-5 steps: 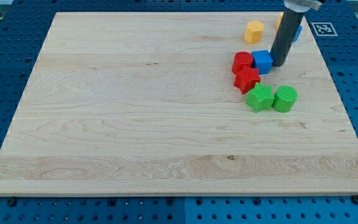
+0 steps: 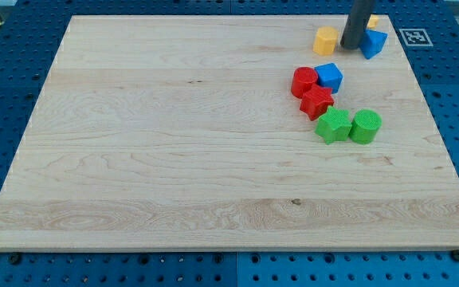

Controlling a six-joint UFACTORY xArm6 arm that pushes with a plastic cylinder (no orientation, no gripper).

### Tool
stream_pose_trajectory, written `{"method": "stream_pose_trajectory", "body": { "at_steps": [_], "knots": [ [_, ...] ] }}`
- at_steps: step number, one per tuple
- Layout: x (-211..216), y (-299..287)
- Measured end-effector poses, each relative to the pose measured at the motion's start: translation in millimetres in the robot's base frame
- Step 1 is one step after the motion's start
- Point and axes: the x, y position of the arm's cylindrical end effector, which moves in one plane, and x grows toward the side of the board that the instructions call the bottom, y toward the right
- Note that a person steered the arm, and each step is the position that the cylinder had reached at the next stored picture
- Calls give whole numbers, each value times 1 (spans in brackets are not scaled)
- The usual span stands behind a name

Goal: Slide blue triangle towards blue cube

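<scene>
Looking at the far right corner of the worktop (image 2: 174, 159), you'll find my tip (image 2: 350, 47) resting between the yellow block (image 2: 325, 40) on its left and the blue triangle (image 2: 372, 42) on its right, close to both. It is a plain rod, so your tool has no jaws to part or clamp, and it holds nothing. Behind the rod, another yellow block (image 2: 372, 21) peeks out just beyond the triangle. The blue cube (image 2: 329, 76) sits nearer to you and a little left of the tip, touching a red block (image 2: 304, 81). A second red block (image 2: 317, 102) lies just in front of those two. Nearer still, a green block (image 2: 334, 126) and a green cylinder (image 2: 365, 126) stand side by side.
</scene>
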Motion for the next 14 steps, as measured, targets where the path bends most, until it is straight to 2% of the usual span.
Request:
{"method": "stream_pose_trajectory", "body": {
  "at_steps": [1, 5, 8, 11, 13, 14],
  "knots": [
    [-8, 9],
    [15, 28],
    [-7, 53],
    [20, 63],
    [-1, 77],
    [24, 79]
  ]
}}
